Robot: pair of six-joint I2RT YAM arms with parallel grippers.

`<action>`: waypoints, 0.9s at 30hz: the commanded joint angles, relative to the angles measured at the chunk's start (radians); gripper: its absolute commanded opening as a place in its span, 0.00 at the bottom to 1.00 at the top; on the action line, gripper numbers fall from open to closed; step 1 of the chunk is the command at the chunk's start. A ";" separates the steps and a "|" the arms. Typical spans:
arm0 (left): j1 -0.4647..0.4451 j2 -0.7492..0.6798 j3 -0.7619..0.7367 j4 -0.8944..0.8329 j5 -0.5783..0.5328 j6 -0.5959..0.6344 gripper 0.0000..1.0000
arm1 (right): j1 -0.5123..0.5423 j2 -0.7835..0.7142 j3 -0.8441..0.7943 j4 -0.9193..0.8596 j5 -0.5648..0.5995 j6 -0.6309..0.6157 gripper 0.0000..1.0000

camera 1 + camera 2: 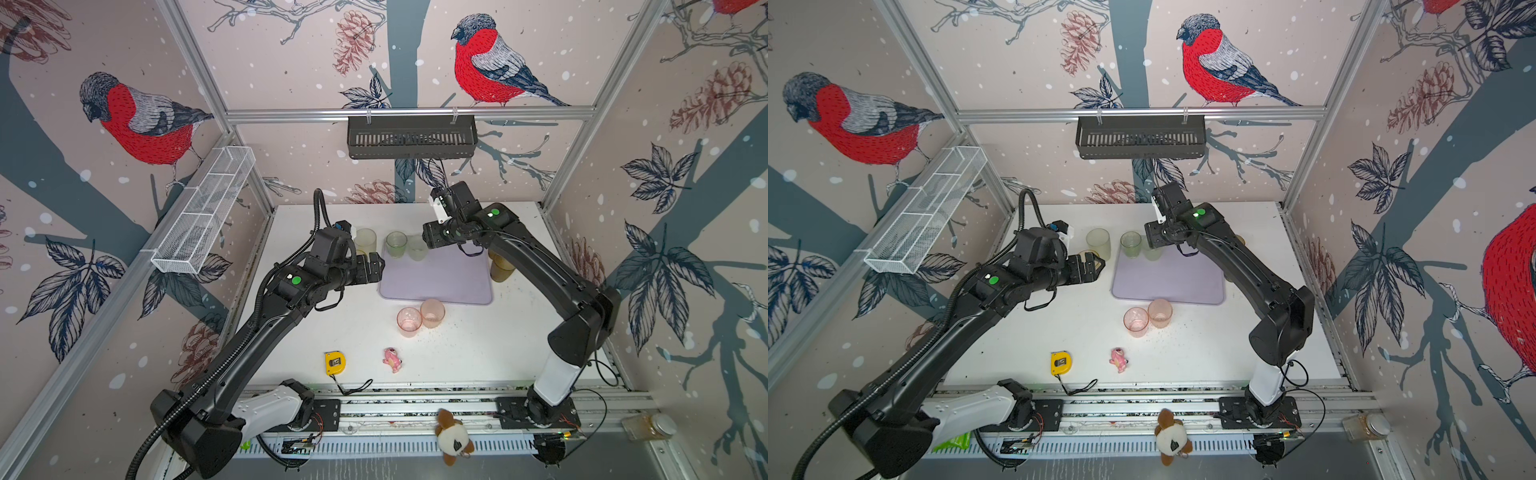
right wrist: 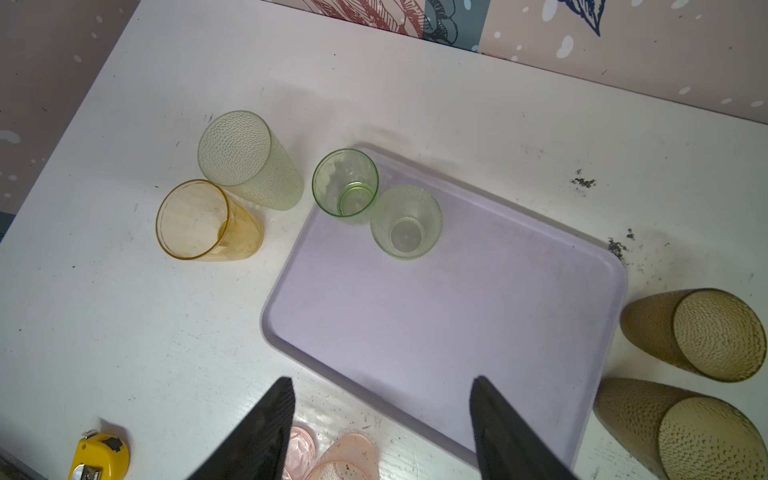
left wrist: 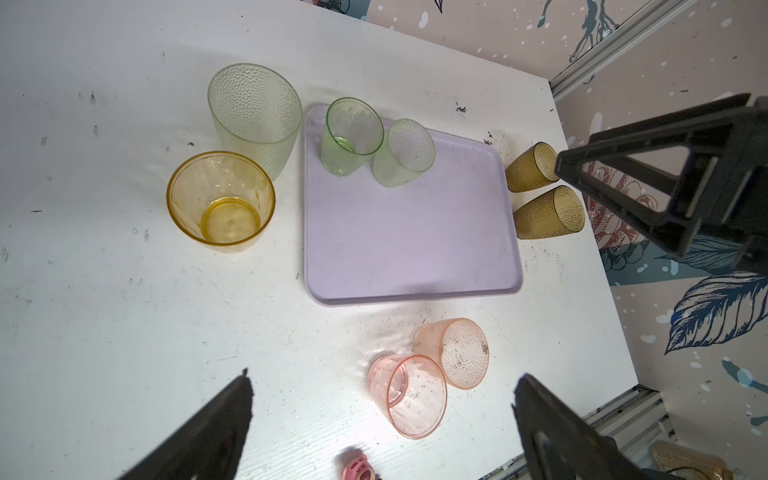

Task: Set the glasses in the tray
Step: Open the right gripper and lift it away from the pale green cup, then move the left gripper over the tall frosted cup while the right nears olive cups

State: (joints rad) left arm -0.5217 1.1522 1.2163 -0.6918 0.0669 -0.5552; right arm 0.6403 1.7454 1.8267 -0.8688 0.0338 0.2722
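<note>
Two of eight are in: the green glass [image 2: 345,187] and a small frosted glass [image 2: 405,222] stand in the tray [image 2: 436,332] just ahead of the right pincer [image 2: 382,380], jaws apart and empty like the left pincer [image 3: 384,374], while six glasses [image 3: 220,203] wait on the table [image 2: 124,311] outside it.

Most of the tray [image 1: 440,282] lay bare. Only its far-left corner was taken, by a green glass [image 1: 396,244] and a frosted glass [image 1: 417,248] just beside each other. Pink glasses [image 1: 409,322] crowded the near edge. Brown glasses [image 1: 500,268] crowded the right edge, with the right arm [image 1: 540,270] passing above them. The left gripper [image 1: 378,268], jaws wide, stood at the left edge. The front-left tabletop [image 1: 357,336] was open down to the tape measure [image 1: 335,362].
</note>
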 commanded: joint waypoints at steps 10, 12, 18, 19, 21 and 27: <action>0.025 0.055 0.084 -0.049 -0.075 -0.073 0.97 | -0.019 -0.149 -0.141 0.114 -0.126 -0.062 0.81; 0.035 0.065 0.095 -0.058 -0.073 -0.080 0.97 | -0.019 -0.173 -0.172 0.142 -0.147 -0.053 0.82; 0.085 0.106 0.122 -0.076 -0.042 -0.096 0.97 | -0.022 -0.225 -0.258 0.193 -0.179 -0.051 0.88; 0.095 0.112 0.130 -0.078 -0.035 -0.094 0.97 | -0.024 -0.232 -0.268 0.199 -0.181 -0.054 0.89; 0.115 0.124 0.143 -0.081 -0.026 -0.089 0.97 | -0.030 -0.251 -0.283 0.213 -0.182 -0.061 0.91; 0.166 0.178 0.167 -0.079 0.005 -0.060 0.96 | -0.046 -0.261 -0.295 0.209 -0.164 -0.111 0.95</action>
State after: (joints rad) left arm -0.3679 1.3136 1.3693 -0.7612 0.0509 -0.6273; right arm 0.5957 1.4841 1.5253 -0.6777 -0.1402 0.2008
